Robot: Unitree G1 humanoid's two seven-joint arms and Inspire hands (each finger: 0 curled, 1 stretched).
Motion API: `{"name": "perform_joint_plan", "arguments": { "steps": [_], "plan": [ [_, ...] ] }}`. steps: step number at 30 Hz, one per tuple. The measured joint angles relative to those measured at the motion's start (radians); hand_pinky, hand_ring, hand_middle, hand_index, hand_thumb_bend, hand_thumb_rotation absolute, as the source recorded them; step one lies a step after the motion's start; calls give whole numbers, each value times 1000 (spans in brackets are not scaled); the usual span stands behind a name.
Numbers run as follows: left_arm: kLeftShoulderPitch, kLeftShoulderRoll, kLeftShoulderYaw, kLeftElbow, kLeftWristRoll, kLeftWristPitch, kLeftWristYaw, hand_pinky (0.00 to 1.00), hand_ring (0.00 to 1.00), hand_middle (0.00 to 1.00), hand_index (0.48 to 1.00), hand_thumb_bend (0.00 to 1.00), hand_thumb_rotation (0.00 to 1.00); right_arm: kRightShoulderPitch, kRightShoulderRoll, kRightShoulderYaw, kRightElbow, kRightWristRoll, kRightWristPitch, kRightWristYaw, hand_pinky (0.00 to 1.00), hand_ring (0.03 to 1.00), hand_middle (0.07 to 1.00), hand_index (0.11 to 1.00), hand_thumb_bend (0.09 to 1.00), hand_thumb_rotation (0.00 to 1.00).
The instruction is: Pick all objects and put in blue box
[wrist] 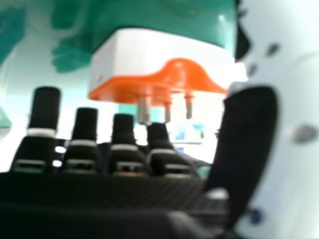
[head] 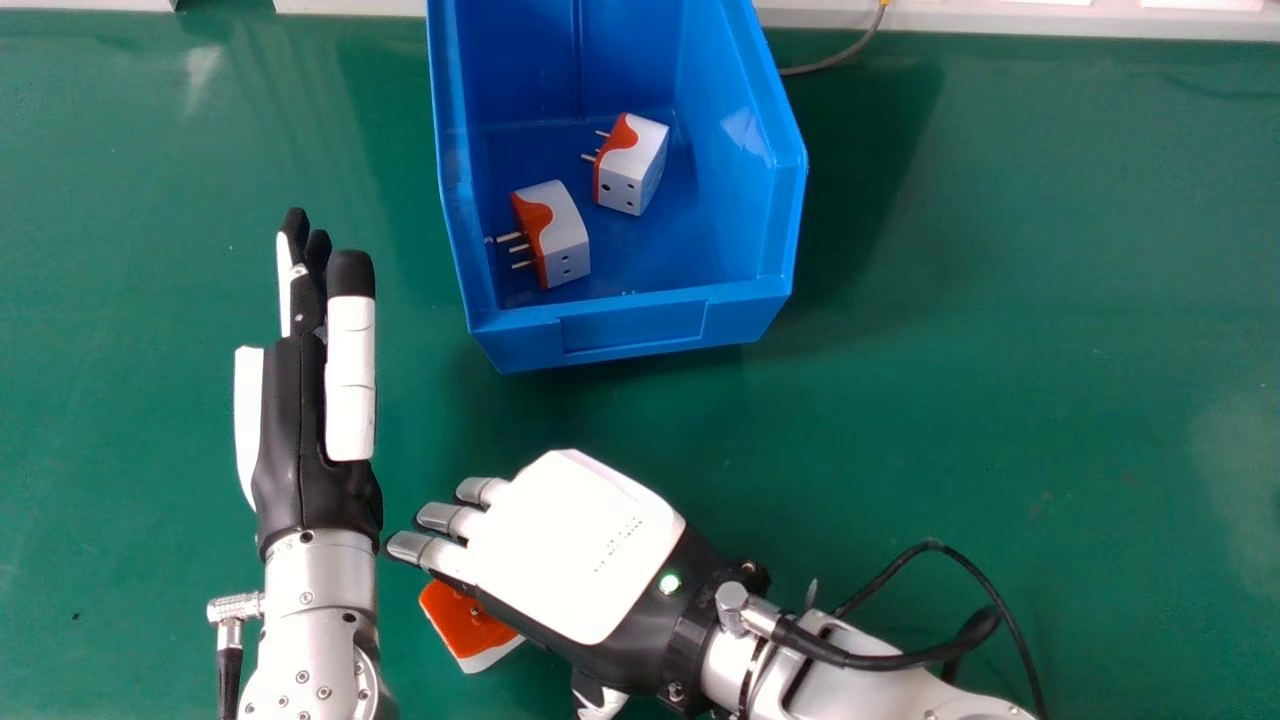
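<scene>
Plug (head: 463, 622) partly under right robot hand (head: 575, 545)

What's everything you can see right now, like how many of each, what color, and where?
Plug adapters in the box: two, white and orange, on its floor
Other plug adapter: one, white and orange, partly covered by the right hand in the head view
Box: one, blue, at the table's far side
Table: one, green, under everything
Cable: one, grey, behind the box, to its right
Left hand: one, black and white, left of the box
Right hand: one, black and white, nearer than the box
Forearms: two, silver, at the near edge, with black cables
</scene>
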Motion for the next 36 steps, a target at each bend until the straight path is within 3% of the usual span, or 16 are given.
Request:
{"name": "perform_joint_plan", "arguments": {
  "steps": [10,11,15,16,19,23,33,36],
  "plan": [
    [1,-1,-1,-1,2,-2,1,1000,1000,1000,1000,899,1000,4,-5,-14,92,65,-67,-182,605,789,835,842,705,45],
    [1,-1,-2,-1,3,-3,1,1000,1000,1000,1000,898,1000,9,5,-16,105,76,-69,-191,566,735,789,773,668,61],
    [1,-3,-2,-2,4,-3,5,1000,1000,1000,1000,898,1000,10,19,-16,117,119,-97,-203,566,735,789,773,668,61],
    [1,-3,-2,-3,4,-3,5,1000,1000,1000,1000,895,1000,10,20,-16,118,125,-100,-205,523,678,732,713,640,49],
    [1,-3,-2,-3,3,-3,3,1000,1000,1000,1000,895,1000,9,20,-16,122,132,-104,-212,523,678,732,713,640,49],
    [1,-3,-2,-3,3,-3,2,1000,1000,1000,1000,890,1000,9,20,-16,123,137,-104,-211,459,594,647,628,600,31],
    [1,-5,-3,-5,4,-3,5,1000,1000,1000,1000,884,1000,9,21,-19,123,141,-103,-208,419,536,596,578,571,20],
    [1,-5,-2,-6,5,-4,11,1000,1000,1000,1000,886,1000,9,21,-19,123,140,-99,-208,405,516,576,561,560,15]
  ]
}}
